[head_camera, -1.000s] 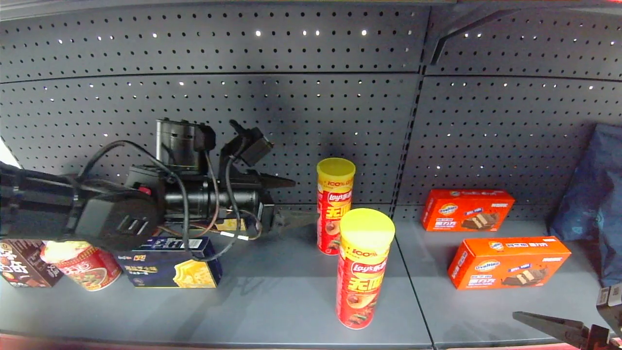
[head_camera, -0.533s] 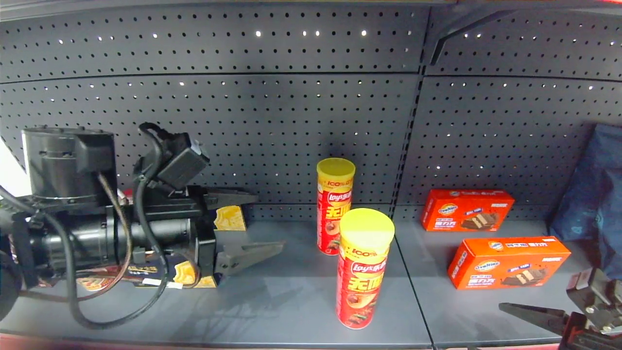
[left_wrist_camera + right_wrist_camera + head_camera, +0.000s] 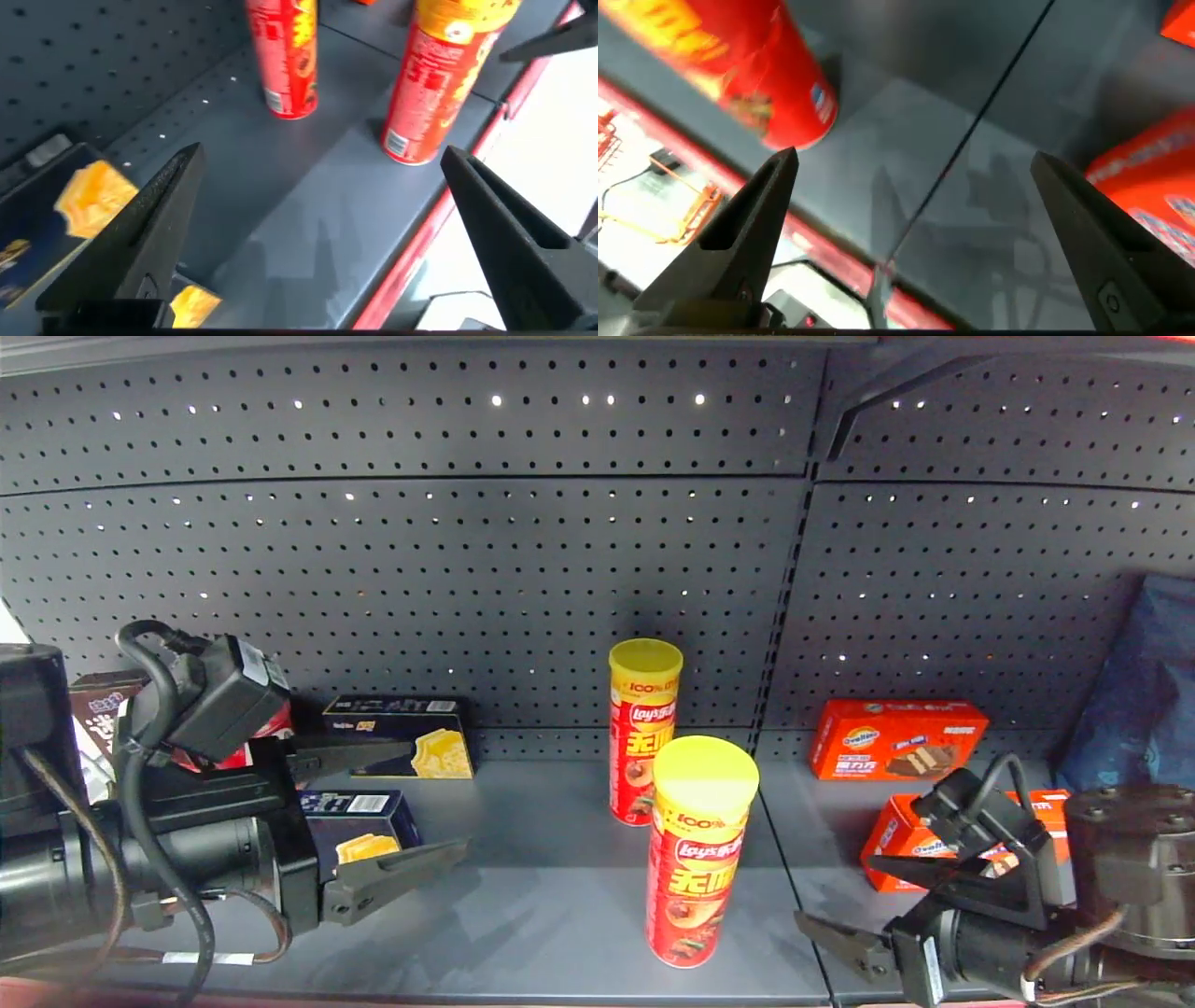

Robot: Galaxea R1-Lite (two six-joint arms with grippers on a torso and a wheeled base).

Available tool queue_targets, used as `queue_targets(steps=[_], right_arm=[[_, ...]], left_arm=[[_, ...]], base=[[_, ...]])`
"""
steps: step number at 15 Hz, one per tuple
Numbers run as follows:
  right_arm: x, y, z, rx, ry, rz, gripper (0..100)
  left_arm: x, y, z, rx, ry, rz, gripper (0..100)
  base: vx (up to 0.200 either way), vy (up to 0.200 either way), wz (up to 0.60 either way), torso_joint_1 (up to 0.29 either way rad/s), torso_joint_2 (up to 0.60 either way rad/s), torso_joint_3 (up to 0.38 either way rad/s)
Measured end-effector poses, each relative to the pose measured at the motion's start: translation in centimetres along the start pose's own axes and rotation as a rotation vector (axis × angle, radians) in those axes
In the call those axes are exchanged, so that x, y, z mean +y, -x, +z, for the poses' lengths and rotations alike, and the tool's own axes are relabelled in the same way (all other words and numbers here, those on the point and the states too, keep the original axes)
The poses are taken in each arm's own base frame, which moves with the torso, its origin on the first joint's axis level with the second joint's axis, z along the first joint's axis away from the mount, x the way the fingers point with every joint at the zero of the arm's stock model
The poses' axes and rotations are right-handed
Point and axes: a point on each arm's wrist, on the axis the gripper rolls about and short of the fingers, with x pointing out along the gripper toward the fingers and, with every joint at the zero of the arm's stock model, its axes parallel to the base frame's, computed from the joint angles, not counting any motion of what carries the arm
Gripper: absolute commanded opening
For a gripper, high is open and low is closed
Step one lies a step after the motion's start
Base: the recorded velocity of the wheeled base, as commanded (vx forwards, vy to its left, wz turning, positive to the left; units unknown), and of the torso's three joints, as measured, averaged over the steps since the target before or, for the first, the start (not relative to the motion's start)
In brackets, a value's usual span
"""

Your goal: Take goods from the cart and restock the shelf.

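1. While both grippers stand wide open and hold nothing, treat the step in hand as the interval between one placement and the next pick. The left gripper (image 3: 434, 795) hangs low over the left part of the shelf (image 3: 551, 905). The right gripper (image 3: 834, 893) hangs at the shelf's front edge on the right.
2. Check what lies nearest each gripper. The front blue box (image 3: 359, 817) sits just beside the left gripper's fingers, and the rear blue box (image 3: 411, 735) stands against the pegboard (image 3: 467, 569). The right gripper partly covers the front orange box (image 3: 901, 845); the rear orange box (image 3: 896, 737) lies behind it.
3. Locate the two chip cans between the grippers. The front can (image 3: 700, 849) and the rear can (image 3: 642, 728) stand upright, apart from both grippers.
4. Judge the goods shown as already stocked. The next move probably calls for bringing the right gripper to the front can. Keep the fingers from knocking the front can, which looks easy to tip.
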Motion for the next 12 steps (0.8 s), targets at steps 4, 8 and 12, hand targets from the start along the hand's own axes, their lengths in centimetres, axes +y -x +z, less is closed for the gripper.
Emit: queue_targets(steps=[4,8,12], right_arm=[[0.6,-3.1,0.2,0.059,-0.010,-0.034,100],[0.8,-5.3,0.4,0.089,-0.007,-0.035,100],[1.1,-6.4,0.8,0.090,-0.004,-0.021,100]], left_arm=[[0.5,0.6,0.1,-0.011,0.001,0.036,100],[0.8,0.8,0.3,-0.020,0.000,0.057,100],[1.0,0.7,0.4,-0.021,0.000,0.060,100]], base=[[0.000,0.000,0.00,0.000,0.00,0.000],[0.000,0.000,0.00,0.000,0.00,0.000],[0.000,0.000,0.00,0.000,0.00,0.000]])
